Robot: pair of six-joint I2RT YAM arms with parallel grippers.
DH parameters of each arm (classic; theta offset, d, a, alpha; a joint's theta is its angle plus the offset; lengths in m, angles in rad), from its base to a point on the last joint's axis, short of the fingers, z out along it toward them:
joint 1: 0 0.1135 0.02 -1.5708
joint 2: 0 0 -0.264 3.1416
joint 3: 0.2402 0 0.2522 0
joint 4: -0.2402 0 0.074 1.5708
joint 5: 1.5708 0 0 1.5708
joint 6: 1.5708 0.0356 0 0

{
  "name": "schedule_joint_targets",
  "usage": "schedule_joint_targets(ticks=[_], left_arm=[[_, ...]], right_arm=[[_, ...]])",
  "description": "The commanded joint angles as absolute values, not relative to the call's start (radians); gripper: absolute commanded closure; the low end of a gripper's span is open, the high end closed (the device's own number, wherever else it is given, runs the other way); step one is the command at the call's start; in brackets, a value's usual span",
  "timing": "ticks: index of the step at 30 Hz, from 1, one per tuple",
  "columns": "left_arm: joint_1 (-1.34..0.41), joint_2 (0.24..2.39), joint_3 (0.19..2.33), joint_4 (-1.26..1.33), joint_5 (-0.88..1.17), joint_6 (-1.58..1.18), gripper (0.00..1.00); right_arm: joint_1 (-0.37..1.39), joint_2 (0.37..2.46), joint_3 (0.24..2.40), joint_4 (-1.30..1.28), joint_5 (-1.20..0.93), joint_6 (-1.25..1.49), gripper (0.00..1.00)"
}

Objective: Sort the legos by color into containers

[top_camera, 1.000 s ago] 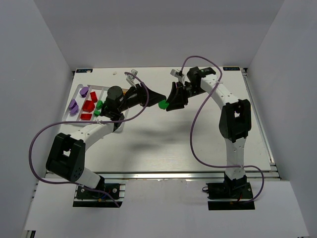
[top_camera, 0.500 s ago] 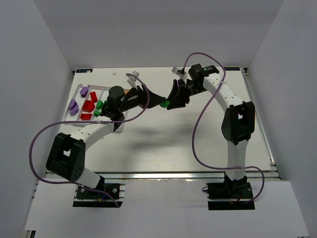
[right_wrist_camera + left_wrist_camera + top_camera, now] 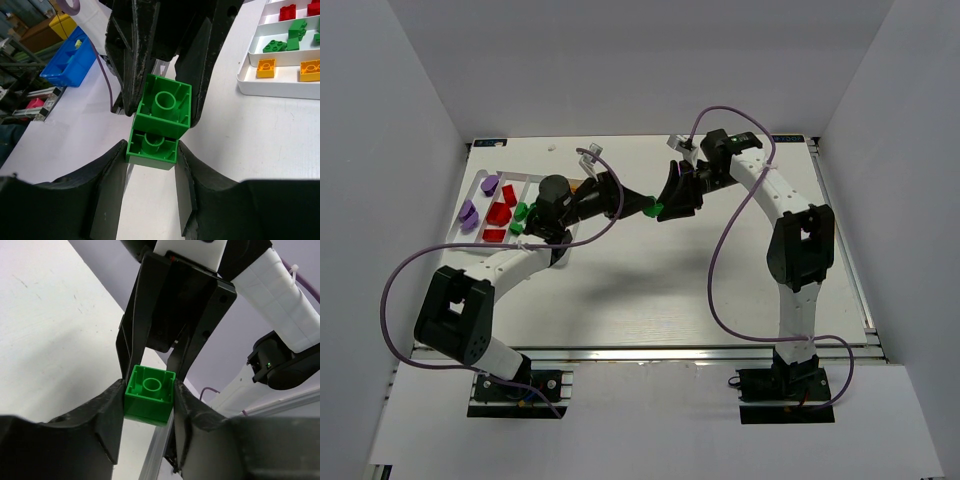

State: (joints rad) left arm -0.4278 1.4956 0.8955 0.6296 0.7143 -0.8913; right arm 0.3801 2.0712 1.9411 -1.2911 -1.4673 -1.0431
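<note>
Right of the tray [image 3: 280, 91], above the desk [image 3: 650, 290], the left gripper [image 3: 149, 393] and right gripper [image 3: 151, 148] meet tip to tip, each pinched narrow on one end of the stacked green pair [image 3: 163, 107], whose stacking axis runs across the line between them.

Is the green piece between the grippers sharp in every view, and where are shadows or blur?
Top external: even light, soft arm shadows on the table, green piece small but clear. Left wrist: piece sharp, left fingers dark, little detail. Right wrist: piece sharp, blue bin looks softer.
</note>
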Motion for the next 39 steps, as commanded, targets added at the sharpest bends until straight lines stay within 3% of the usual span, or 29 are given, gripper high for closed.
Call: schedule_joint_targets(ticks=[1,3,9,22,29,34,39], left_arm=[[-0.433,1.502,0.89,0.678,0.758,-0.911,0.56],[-0.431,1.502,0.905,0.649,0.77,-0.888,0.65],[-0.4,1.493,0.943,0.595,0.775,-0.867,0.72],[-0.164,1.422,0.988,0.476,0.727,-0.812,0.75],[-0.08,1.408,1.023,-0.037,0.387,-0.6,0.75],[-0.005,1.416,1.009,-0.185,0.137,-0.571,0.76],[0.032,1.495,1.074,-0.245,0.031,-0.535,0.76]], right_arm=[[0.383,2.075,1.971,-1.307,-1.628,-1.048,1.0],[0.383,2.077,1.97,-1.307,-1.629,-1.046,1.0],[0.383,2.074,1.95,-1.308,-1.623,-1.048,1.0],[0.41,2.075,1.951,-1.307,-1.577,-1.062,1.0],[0.425,2.086,1.96,-1.307,-1.477,-1.068,1.0],[0.428,2.085,1.959,-1.243,-1.356,-1.023,1.0],[0.431,2.086,1.954,-1.074,-1.237,-0.862,1.0]])
